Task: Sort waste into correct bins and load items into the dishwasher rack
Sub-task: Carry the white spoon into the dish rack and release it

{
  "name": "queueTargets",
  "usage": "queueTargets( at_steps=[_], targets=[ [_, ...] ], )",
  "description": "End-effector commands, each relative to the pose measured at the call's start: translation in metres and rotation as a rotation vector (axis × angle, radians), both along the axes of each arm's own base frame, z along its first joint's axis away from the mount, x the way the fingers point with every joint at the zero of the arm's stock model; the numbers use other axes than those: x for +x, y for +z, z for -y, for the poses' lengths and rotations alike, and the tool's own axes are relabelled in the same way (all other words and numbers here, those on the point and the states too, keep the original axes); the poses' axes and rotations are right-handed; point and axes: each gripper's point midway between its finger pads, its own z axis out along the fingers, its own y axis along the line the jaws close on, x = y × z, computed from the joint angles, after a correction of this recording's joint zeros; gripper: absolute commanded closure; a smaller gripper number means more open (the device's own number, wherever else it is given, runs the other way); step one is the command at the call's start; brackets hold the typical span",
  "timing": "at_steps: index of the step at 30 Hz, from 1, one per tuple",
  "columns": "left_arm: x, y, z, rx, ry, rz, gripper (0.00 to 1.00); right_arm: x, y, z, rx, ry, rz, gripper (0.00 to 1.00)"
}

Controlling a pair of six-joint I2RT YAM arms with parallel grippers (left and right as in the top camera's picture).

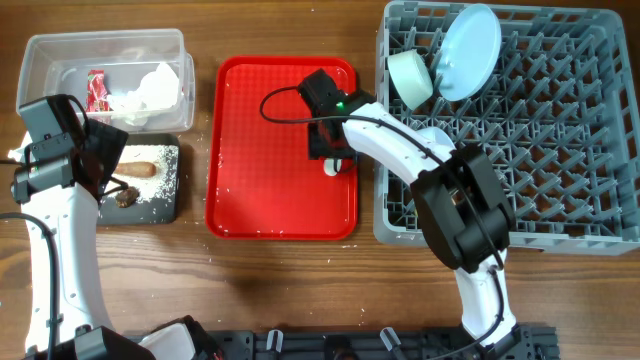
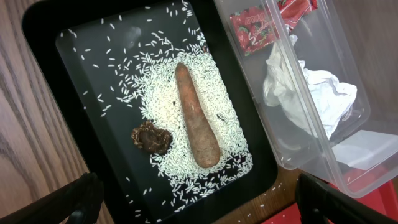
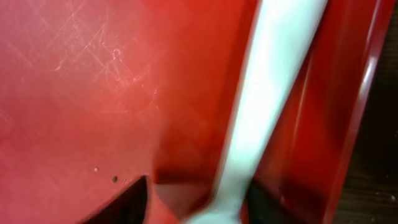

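The white spoon (image 1: 334, 166) lies by the right edge of the red serving tray (image 1: 250, 150). My right gripper (image 1: 328, 150) is low over it. In the blurred right wrist view the spoon handle (image 3: 267, 93) runs between the open fingers (image 3: 199, 202), close to the right one. My left gripper (image 2: 199, 202) is open and empty above the black tray (image 2: 43, 37), which holds the carrot-like stick (image 2: 196, 118), the brown lump (image 2: 151, 138) and rice (image 2: 161, 81). The clear tub (image 2: 348, 168) holds the red wrapper (image 2: 255, 31) and the napkin (image 2: 305, 93). The rack (image 1: 560, 150) holds the plate (image 1: 468, 40) and two bowls (image 1: 408, 78). The yellow cup is out of view.
A few rice grains lie on the wood between the black tray and the red tray (image 2: 280, 205). The clear tub (image 1: 60, 60) stands at the back left and the black tray (image 1: 165, 200) in front of it. My left gripper (image 1: 105, 165) hangs over the black tray's left side.
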Motion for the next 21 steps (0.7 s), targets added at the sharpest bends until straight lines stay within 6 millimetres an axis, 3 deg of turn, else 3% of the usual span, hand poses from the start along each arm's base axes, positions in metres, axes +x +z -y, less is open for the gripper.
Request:
queueTargets(
  at_steps=[1,4,6,9,12,14,17,21],
  targets=[
    [0.002,0.009,-0.002,0.018,-0.005,0.016,0.0,-0.008,-0.022,-0.013,0.028,-0.005,-0.055,0.62],
    [0.002,0.009,-0.002,0.018,-0.005,0.016,0.0,-0.008,-0.025,-0.014,0.044,-0.021,-0.065,0.77],
    [0.002,0.009,-0.002,0.018,-0.005,0.016,0.0,-0.008,-0.024,-0.016,0.051,-0.018,-0.066,0.93],
    [0.002,0.009,-0.002,0.018,-0.005,0.016,0.0,-0.01,-0.02,-0.02,0.075,-0.008,-0.079,0.96],
    [0.002,0.009,-0.002,0.018,-0.005,0.016,0.0,-0.009,0.001,-0.021,0.085,0.036,-0.047,0.96],
    [0.002,0.009,-0.002,0.018,-0.005,0.016,0.0,-0.008,0.033,-0.021,0.107,0.063,-0.002,0.96],
    [0.002,0.009,-0.002,0.018,-0.005,0.016,0.0,-0.008,0.119,-0.006,0.16,0.049,0.129,0.96],
    [0.002,0.009,-0.002,0.018,-0.005,0.016,0.0,-0.001,0.226,0.066,0.159,-0.135,0.368,0.96]
  ],
)
